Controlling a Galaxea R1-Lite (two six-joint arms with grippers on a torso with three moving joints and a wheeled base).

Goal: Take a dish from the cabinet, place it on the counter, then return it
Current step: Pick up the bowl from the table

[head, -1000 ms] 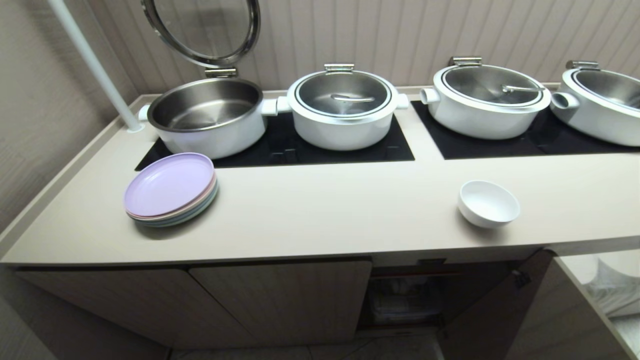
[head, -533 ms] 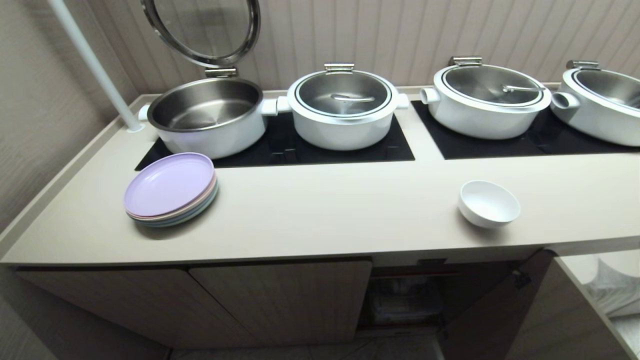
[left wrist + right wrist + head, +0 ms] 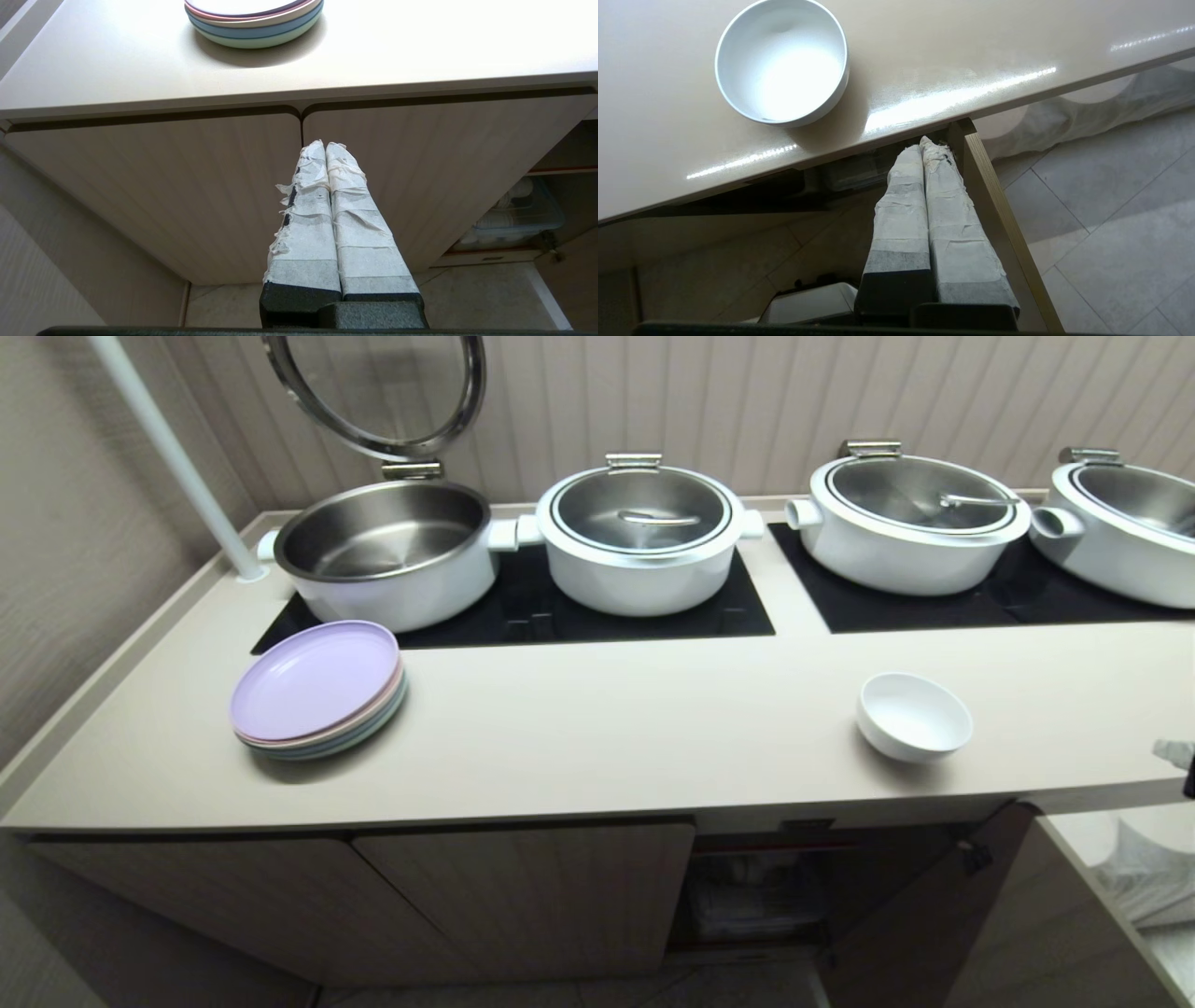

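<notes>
While upright and empty, the dish (image 3: 914,716) sits on the tabletop (image 3: 607,728), lower right of centre in the head view. Right gripper (image 3: 929,145) below the edge, jaws together, empty. Left gripper (image 3: 325,146) before closed doors, jaws together.

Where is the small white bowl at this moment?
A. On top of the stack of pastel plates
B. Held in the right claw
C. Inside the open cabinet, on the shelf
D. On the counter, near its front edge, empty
D: the small white bowl stands empty on the counter near its front edge, untouched, while the right claw is shut and holds nothing.
</notes>
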